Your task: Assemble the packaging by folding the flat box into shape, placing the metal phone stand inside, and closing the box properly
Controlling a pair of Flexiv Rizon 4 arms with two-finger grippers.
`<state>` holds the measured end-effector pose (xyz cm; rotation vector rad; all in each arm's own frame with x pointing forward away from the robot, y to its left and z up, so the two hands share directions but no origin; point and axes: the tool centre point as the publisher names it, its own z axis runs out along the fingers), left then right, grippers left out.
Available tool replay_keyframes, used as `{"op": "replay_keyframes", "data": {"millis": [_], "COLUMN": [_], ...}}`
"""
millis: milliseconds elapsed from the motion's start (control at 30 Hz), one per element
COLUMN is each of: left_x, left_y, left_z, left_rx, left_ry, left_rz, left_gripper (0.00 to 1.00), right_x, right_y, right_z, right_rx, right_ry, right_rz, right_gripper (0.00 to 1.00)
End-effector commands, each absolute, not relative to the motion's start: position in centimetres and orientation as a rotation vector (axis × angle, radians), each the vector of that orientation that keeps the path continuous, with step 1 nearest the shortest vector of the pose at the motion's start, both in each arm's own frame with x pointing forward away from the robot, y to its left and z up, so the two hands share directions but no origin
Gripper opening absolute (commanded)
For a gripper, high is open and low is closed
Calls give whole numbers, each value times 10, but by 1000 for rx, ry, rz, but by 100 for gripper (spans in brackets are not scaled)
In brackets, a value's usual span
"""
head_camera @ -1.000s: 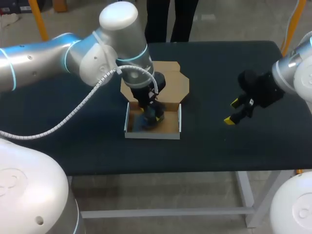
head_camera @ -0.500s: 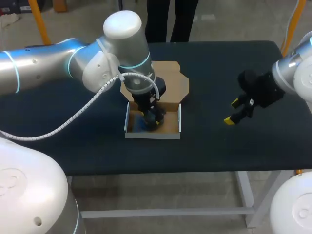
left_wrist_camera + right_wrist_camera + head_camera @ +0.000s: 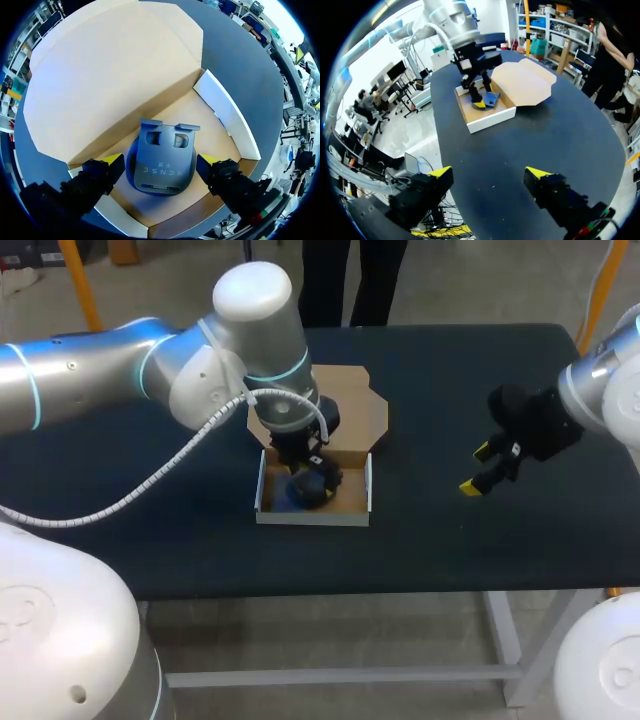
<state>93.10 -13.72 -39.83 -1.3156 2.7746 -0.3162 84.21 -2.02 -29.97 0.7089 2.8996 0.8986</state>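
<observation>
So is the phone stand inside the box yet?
Inside: the phone stand rests on the box floor between its walls; the lid lies open.

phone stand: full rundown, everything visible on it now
The phone stand is dark blue-grey, matte metal by its look: a round base under a tilted plate with two rectangular cutouts and two small lips at its far edge. It sits on the brown floor of the open box, near the lid-side wall, clear of the white side walls. The left pincer straddles it; it is open, not gripping.
</observation>
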Motion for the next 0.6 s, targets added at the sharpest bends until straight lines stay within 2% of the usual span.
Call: {"op": "replay_keyframes", "data": {"millis": [33,600], "left_x": [926,922], "left_y": [-134,-132], "left_z": [-388,-361], "left_rx": [-1337,-1539], "left_ry": [2746,2581], "left_rz": [-308,-236], "left_gripper": [100,100], "right_x": [842,842], "right_y": [-22,-22], "right_z": [-299,-299], "right_rx": [705,705], "right_ry": [2902,2902], "right_rz": [907,907], "right_gripper": [100,100]}}
